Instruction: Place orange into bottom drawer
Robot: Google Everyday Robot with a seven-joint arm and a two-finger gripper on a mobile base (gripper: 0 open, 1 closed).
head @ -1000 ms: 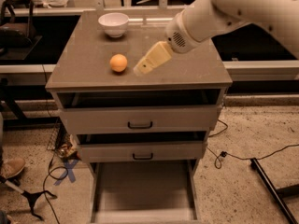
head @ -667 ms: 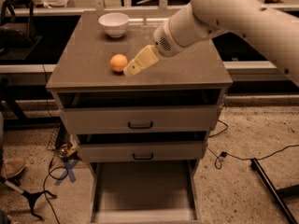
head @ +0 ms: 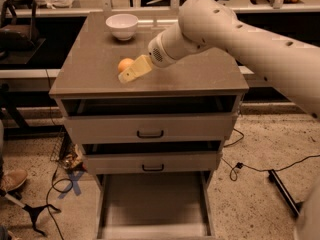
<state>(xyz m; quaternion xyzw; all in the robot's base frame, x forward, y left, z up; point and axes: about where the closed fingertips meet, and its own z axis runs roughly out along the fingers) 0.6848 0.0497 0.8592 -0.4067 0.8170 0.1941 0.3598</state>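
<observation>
We count one white robot arm, the largest thing here, sweeping in from the right edge and down toward the upper middle of the frame. Below it stands one grey-brown cabinet with a flat top, filling the centre. It carries three drawers. The top drawer and the middle drawer are each slightly ajar, with a dark gap above the front, and each has one black handle. The bottom drawer is pulled well out at the lower centre of the frame, its flat floor bare between thin side walls.

On the cabinet top we count one white bowl, upright near the far left corner, and one orange, left of centre and well apart from the bowl.

The single gripper is a pale yellow piece at the arm's end, slanting down toward the lower left. It sits just beside the orange on its right side and covers part of the fruit; we cannot tell whether they touch. The claw is released, not clenched.

The orange rests on the cabinet top, not in any drawer. It is round, so it shows no long axis and no facing.
</observation>
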